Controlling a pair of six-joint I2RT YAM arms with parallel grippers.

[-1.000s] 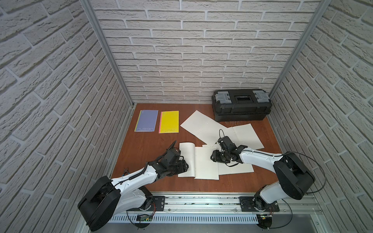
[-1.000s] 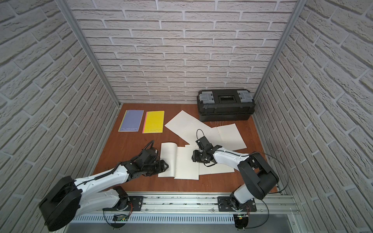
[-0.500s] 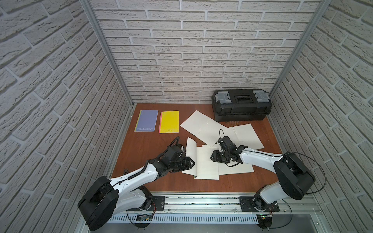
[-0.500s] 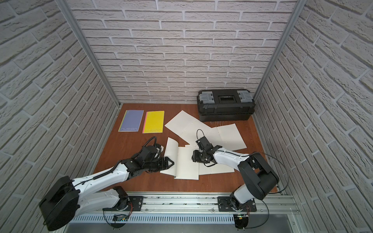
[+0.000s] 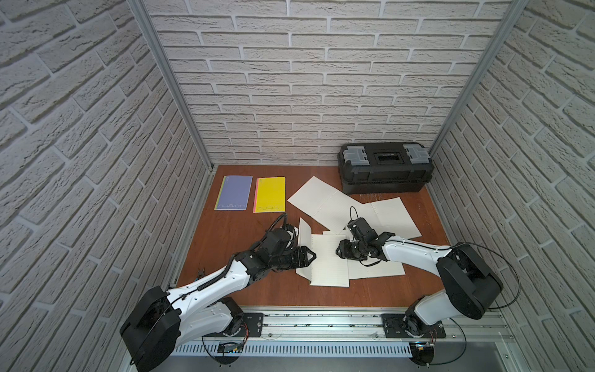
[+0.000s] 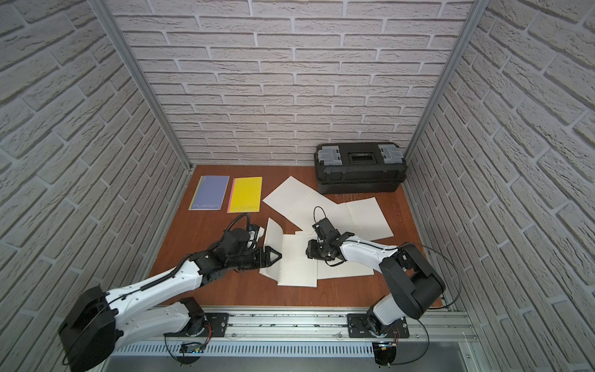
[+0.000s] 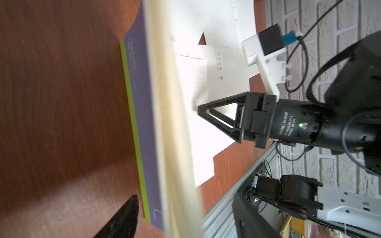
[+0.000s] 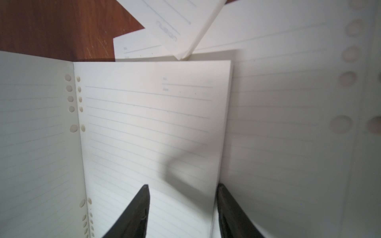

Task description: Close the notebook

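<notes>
Notebook of cream lined paper (image 5: 328, 261) stands half folded, its raised half inside the released left end effector (image 5: 310, 256). Right end effector (image 5: 339, 252) is released too.

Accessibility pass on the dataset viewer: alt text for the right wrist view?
Open lined notebook with punched holes along its spine, seen close up; the right gripper, jaws apart, straddles one page's outer edge. More lined sheets overlap beside it on the brown table.

White arms (image 5: 415, 254), black joints (image 5: 467, 283) (green light (image 7: 301, 124), perhaps).
</notes>
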